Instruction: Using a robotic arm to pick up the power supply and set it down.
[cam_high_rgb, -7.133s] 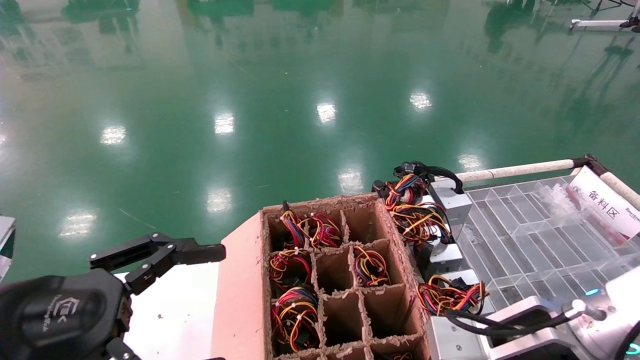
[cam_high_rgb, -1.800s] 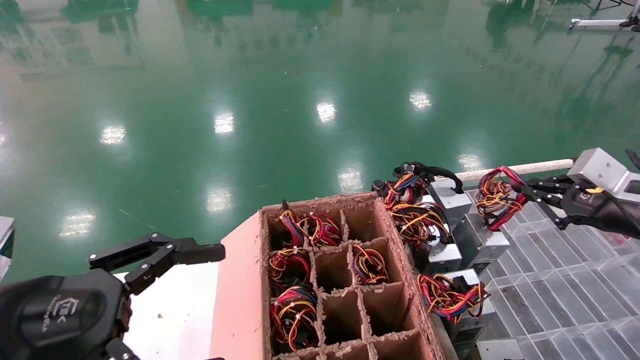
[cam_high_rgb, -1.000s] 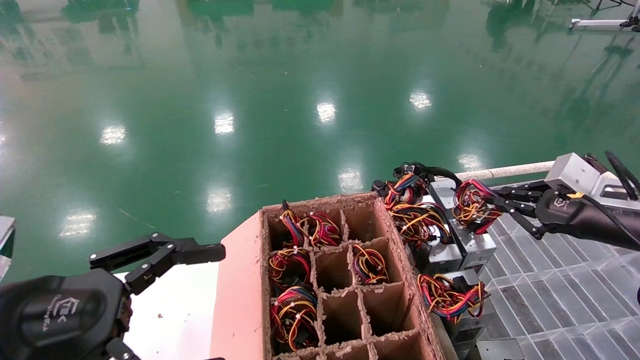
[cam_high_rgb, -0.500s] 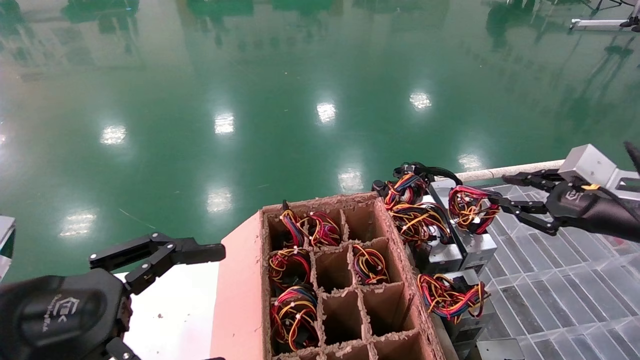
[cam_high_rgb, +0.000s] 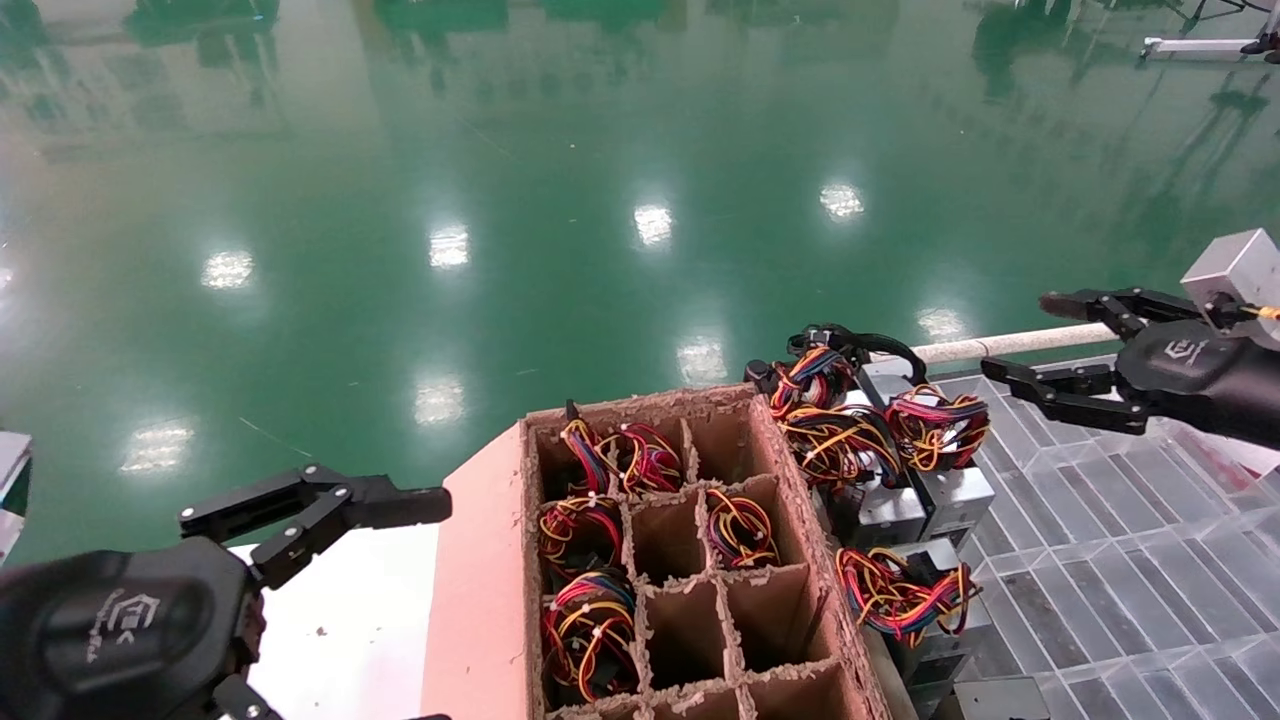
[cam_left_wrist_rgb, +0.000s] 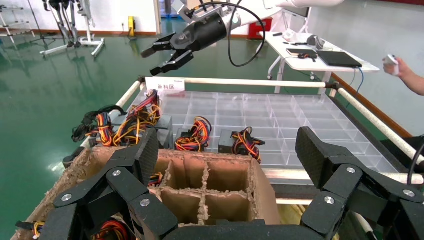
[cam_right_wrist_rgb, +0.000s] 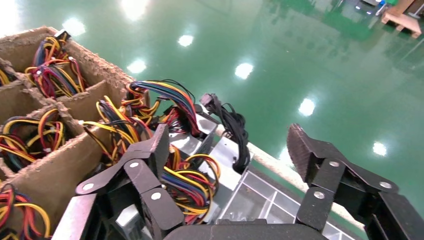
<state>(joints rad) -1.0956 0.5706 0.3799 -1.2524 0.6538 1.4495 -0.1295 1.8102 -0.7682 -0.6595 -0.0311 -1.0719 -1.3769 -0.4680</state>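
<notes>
My right gripper (cam_high_rgb: 1035, 345) hangs open, empty, above clear divided tray (cam_high_rgb: 1120, 520). Power supply (cam_high_rgb: 955, 490) sits on tray beside cardboard crate (cam_high_rgb: 640, 560), wires coiled on top. Left gripper (cam_high_rgb: 330, 515) open, parked beside crate.

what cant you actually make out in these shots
- Power supply: in the head view its wire bundle covers its top, and neighbouring units hide its base.
- Cardboard box: near cells cut off by the head view's bottom edge; cell bottoms are dark.
- Right tool: open above the clear tray; its arm runs off the frame's edge.
- Left tool: open, blocking the left wrist view's lower part.
</notes>
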